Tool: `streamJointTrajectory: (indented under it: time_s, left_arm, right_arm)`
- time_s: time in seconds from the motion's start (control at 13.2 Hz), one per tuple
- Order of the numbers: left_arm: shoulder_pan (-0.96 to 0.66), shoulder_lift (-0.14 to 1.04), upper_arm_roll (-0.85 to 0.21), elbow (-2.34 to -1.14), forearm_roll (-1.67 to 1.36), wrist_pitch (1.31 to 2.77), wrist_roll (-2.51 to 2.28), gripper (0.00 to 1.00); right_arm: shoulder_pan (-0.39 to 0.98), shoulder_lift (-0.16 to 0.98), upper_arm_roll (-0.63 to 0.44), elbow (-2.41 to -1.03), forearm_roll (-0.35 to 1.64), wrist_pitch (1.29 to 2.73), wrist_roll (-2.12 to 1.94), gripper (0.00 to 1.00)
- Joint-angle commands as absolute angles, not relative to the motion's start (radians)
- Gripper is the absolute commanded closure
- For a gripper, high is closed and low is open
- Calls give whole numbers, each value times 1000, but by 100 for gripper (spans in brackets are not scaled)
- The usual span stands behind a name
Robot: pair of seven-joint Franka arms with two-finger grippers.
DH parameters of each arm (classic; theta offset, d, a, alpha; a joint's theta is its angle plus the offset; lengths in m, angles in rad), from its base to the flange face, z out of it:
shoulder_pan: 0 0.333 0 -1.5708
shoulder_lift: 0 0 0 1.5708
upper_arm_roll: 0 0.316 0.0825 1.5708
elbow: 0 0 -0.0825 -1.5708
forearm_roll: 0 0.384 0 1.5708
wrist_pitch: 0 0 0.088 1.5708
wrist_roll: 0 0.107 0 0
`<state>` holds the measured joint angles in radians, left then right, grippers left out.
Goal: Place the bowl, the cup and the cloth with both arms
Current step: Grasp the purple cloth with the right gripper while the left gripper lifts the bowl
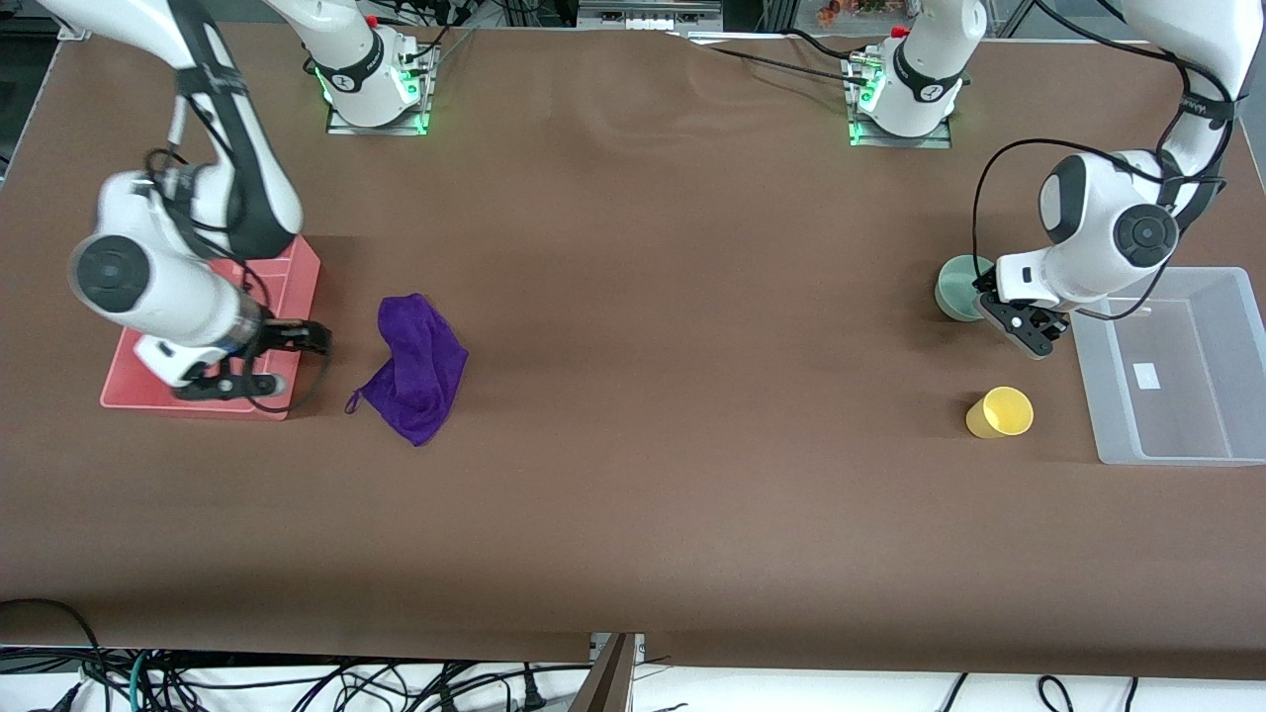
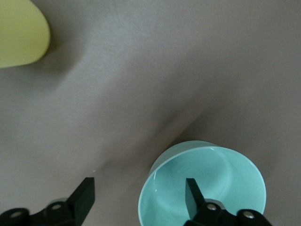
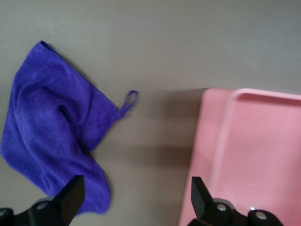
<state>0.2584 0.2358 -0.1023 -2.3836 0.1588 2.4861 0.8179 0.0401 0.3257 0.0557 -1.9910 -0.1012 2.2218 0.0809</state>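
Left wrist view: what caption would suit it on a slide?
Open left pincer straddling the rim of the glossy mint-green bowl, yellow plastic cup nearby.

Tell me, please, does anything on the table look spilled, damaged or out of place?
Nothing is spilled or broken. Only the cloth lies crumpled on the table beside the pink tray. The bowl and cup stand upright near the clear bin. The left gripper is open over the bowl's rim; the right gripper is open over the tray's edge.
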Motion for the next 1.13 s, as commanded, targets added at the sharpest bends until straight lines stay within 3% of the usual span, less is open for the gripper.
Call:
streamJointTrajectory:
  time_s: [0.0, 0.08, 0.23, 0.68, 0.91, 0.98, 1.06]
  left_arm:
    - [267, 256, -107, -2376, 184, 2494, 848, 56]
    - [267, 259, -107, -2376, 184, 2494, 867, 76]
    - [267, 265, -107, -2376, 184, 2493, 896, 100]
    - [281, 207, -109, -2333, 183, 2419, 963, 100]
    - [290, 196, -104, -2104, 178, 2123, 997, 100]
    - [293, 205, -103, -2017, 178, 2026, 1023, 100]
    - [304, 225, -98, -1952, 181, 1981, 1047, 100]
  right_arm:
    - [72, 359, 60, -2067, -103, 2377, 127, 0]
    - [74, 391, 60, -2086, -103, 2448, 135, 0]
    - [113, 448, 60, -2083, -103, 2529, 211, 0]
    - [150, 474, 100, -2059, -109, 2546, 288, 0]
    - [173, 521, 101, -2060, -109, 2615, 287, 0]
    - [178, 534, 101, -2060, -107, 2638, 287, 5]
    - [181, 537, 101, -2060, -109, 2645, 287, 30]
